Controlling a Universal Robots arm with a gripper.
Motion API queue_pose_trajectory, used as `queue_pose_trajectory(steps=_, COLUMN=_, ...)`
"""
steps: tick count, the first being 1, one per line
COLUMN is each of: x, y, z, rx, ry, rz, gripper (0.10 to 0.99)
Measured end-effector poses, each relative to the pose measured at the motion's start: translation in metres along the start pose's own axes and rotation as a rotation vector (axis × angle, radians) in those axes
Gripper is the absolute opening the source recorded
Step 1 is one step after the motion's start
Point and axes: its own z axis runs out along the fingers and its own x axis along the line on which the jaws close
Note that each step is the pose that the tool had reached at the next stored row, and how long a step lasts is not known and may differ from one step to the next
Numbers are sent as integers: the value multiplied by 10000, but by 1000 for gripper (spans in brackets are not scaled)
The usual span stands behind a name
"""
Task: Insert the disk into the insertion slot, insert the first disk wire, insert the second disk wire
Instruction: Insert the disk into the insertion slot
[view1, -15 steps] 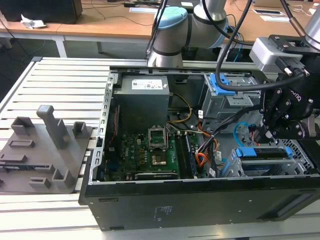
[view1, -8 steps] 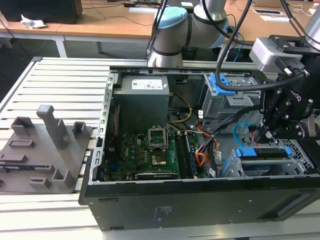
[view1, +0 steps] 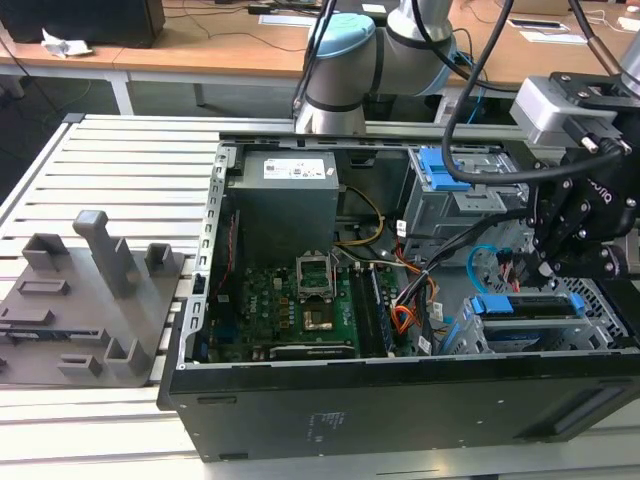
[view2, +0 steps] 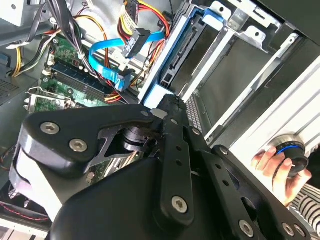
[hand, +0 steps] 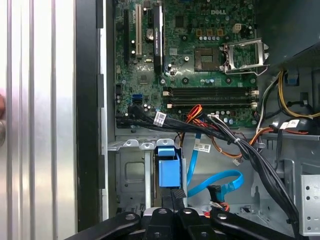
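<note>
The arm's gripper (hand: 175, 192) points downward (its two jaws closed together).

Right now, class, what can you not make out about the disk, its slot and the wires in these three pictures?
- Label of the disk: the first wrist view shows the blue carrier edge-on, face turned away.
- Its depth in the insertion slot: the gripper covers its near end there.
- Its wire sockets: in the second wrist view, behind the gripper's black body.
- The slot's floor: in the exterior view, under the gripper and dark cables.
</note>
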Motion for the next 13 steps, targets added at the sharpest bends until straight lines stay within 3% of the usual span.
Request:
queue_pose_trajectory(steps=9, x=-1, y=-12, z=235, rx=-4, ry=0, rz=-2, gripper=106)
queue_pose_trajectory(steps=13, x=-1, y=-14, z=277, rx=-4, ry=2, rz=-2, gripper=106)
